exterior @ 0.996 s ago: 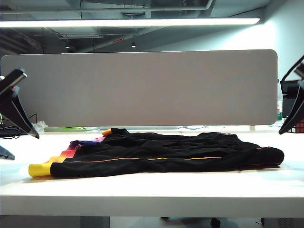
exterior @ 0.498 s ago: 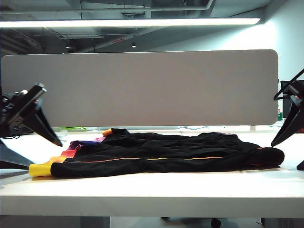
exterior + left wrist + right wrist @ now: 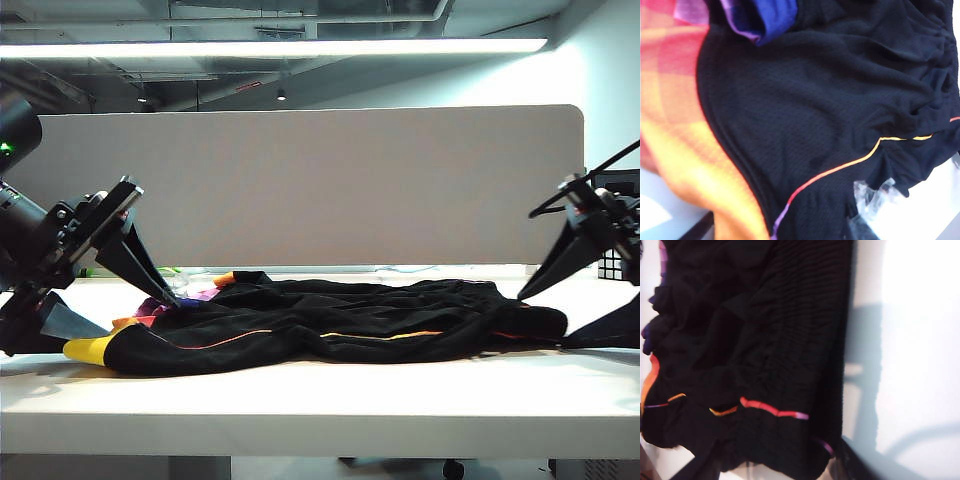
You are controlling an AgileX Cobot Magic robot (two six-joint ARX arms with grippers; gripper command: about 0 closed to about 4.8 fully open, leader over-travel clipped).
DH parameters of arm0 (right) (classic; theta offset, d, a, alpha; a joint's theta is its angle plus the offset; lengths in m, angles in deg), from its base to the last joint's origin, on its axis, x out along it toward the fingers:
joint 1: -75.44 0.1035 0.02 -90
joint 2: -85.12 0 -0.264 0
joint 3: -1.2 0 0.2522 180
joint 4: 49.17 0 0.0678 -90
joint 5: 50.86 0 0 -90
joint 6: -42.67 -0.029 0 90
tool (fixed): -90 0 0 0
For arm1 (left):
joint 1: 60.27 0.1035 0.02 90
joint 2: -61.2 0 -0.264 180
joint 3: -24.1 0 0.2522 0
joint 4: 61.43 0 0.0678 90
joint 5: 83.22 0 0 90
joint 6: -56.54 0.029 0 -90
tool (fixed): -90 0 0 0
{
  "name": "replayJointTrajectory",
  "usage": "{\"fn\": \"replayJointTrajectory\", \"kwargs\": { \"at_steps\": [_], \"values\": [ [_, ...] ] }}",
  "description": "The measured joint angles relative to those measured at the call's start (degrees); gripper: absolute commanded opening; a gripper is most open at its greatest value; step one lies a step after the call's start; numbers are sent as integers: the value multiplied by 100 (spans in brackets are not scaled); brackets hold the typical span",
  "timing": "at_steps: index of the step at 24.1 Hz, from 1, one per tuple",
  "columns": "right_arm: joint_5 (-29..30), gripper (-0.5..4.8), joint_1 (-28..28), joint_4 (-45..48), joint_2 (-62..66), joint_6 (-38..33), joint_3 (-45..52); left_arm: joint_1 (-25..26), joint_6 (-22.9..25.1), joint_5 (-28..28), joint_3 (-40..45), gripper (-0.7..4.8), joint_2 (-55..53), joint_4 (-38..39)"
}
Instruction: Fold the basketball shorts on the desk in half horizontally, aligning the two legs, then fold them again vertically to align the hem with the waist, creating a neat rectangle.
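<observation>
The basketball shorts (image 3: 330, 325) lie flat along the desk (image 3: 320, 400), black with thin orange piping. The hem (image 3: 90, 349), with its yellow and orange bands, is at the left end and the gathered waist (image 3: 535, 322) at the right. My left gripper (image 3: 140, 320) is open, one finger over the hem and one beside it on the desk. The left wrist view shows the hem bands (image 3: 687, 150) and a black leg (image 3: 830, 110) between the left gripper's (image 3: 782, 222) fingers. My right gripper (image 3: 540, 322) is open astride the waist (image 3: 765, 355), as the right wrist view shows with the right gripper (image 3: 775, 465).
A grey divider panel (image 3: 310, 185) stands along the back of the desk. Small items lie behind it at the left (image 3: 150, 270) and a dark box sits at the far right (image 3: 620, 265). The desk's thick front edge (image 3: 320, 435) runs across the foreground.
Both arms have come down and inward from the view's edges to the ends of the shorts. The fabric has bunched slightly, and the waist end has shifted left.
</observation>
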Motion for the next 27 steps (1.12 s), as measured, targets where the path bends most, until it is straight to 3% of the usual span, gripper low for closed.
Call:
{"fn": "replayJointTrajectory", "kwargs": {
  "at_steps": [1,2,3,4,7,8,10,11,20,27],
  "values": [
    [2,304,66,138,63,-103,-2,0,-13,0,-2,275,-2,0],
    [2,302,101,195,85,-138,-2,0,-13,4,-2,198,-2,-4],
    [-13,280,127,223,114,-146,-2,0,-13,85,-2,165,-20,-2],
    [-4,220,127,240,131,-155,-2,4,-17,144,7,141,-35,0],
    [-151,188,149,234,138,-125,-11,2,-33,160,11,93,-59,-31],
    [-153,117,146,234,138,-131,-11,2,-35,181,13,43,-70,-26],
    [-184,11,144,236,138,-138,-11,7,-35,192,50,-6,-90,-68],
    [-199,-4,144,238,138,-136,-11,4,-39,195,55,-6,-92,-76],
    [-42,-6,129,282,125,-153,0,4,-11,-33,83,-6,-116,-332],
    [42,-5,118,-308,-435,-136,81,2,-33,-308,140,-6,463,59]
  ]
}}
